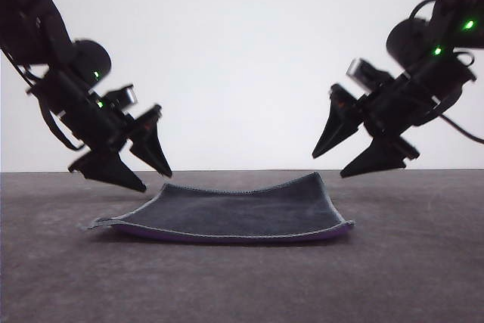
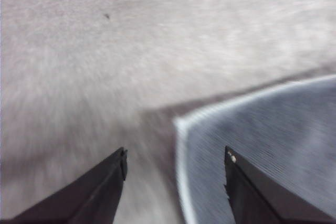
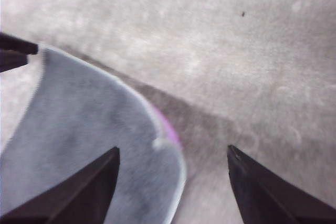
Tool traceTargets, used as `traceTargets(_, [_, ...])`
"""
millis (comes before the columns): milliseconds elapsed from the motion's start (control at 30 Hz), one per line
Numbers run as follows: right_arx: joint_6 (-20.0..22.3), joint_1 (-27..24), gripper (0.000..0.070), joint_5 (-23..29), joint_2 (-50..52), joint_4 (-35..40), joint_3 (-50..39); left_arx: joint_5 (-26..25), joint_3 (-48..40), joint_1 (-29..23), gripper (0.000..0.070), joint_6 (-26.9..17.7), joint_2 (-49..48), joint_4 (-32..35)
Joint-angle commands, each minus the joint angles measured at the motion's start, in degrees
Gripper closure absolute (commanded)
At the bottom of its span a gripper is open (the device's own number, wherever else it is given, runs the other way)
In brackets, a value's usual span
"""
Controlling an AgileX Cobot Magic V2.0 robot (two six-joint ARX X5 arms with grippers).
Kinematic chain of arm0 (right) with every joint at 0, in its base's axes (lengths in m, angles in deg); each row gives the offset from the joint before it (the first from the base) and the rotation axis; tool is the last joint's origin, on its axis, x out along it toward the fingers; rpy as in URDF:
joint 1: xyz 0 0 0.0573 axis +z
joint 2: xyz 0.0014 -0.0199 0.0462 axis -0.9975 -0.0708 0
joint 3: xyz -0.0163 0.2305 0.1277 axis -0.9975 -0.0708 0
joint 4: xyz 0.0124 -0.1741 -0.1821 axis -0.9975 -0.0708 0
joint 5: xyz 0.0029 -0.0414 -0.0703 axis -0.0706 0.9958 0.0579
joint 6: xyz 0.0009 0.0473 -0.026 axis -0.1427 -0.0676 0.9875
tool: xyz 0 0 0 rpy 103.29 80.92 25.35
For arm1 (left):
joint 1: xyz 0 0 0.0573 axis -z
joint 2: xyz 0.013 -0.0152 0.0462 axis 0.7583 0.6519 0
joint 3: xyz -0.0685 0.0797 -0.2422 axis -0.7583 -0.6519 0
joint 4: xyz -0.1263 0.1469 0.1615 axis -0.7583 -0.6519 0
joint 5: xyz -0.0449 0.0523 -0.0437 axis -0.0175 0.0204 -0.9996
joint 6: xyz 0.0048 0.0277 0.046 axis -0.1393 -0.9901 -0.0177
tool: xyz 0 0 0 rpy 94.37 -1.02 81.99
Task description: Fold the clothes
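Cloth [image 1: 234, 213]: small, thick, soft, lying unfolded on the grey surface [image 1: 408, 262] midway between the 2 arms, dark grey face up. Pale stitched edge running all round; thin line of bright purple showing along the near edge from the underside. Middle sagging slightly, far right corner [image 1: 318, 178] lifted a little off the surface, near left corner [image 1: 94, 225] lying flat and thin.

Left tool [image 1: 144, 170]: spread wide, nothing between the black pointed fingers [image 1: 110, 168], hanging just above the cloth's left edge without touching it. In the left wrist view, left tool [image 2: 176, 169] seen with 1 finger [image 2: 100, 192] over bare surface and the other finger [image 2: 257, 192] over grey cloth [image 2: 262, 145], the pale stitched corner [image 2: 181, 124] lying between them. Picture blurred.

Right tool [image 1: 333, 163]: likewise released, fingers [image 1: 378, 156] well apart and empty, poised above and just beyond the cloth's right corner, clear of it. In the right wrist view, right tool [image 3: 173, 163] with 1 finger [image 3: 79, 195] over the cloth [image 3: 89, 124], the other finger [image 3: 273, 192] over bare surface; rounded cloth corner [image 3: 168, 145] between them, a sliver of purple at the edge. Left tool's tips [image 3: 16, 53] visible at the cloth's far side.

Plain white wall [image 1: 242, 51] behind.
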Motion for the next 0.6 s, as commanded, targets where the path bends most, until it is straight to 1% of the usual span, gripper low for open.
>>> traceTargets(0, [0.46,0.46,0.0287,-0.48,-2.27,0.35,1.68,-0.66,2.14,0.41,0.0347,-1.51,2.25,0.46])
traceTargets(167, [0.47,1.22,0.0287,-0.43,-5.39,1.81,2.36,-1.04,3.53,1.26,0.0347,-1.98,4.72,0.7])
traceTargets(400, [0.78,2.44,0.0288,-0.29,-6.76,3.61,2.5,-1.18,3.61,2.71,0.0347,-2.58,5.1,0.48])
traceTargets(500, [-0.11,2.89,0.029,-0.42,-6.76,5.34,2.52,-1.16,3.61,2.98,0.0347,-2.6,5.1,0.37])
traceTargets(567, [-0.12,2.91,0.0319,-0.35,-6.76,5.41,2.52,-1.17,3.61,3.08,0.0349,-2.6,5.1,0.49])
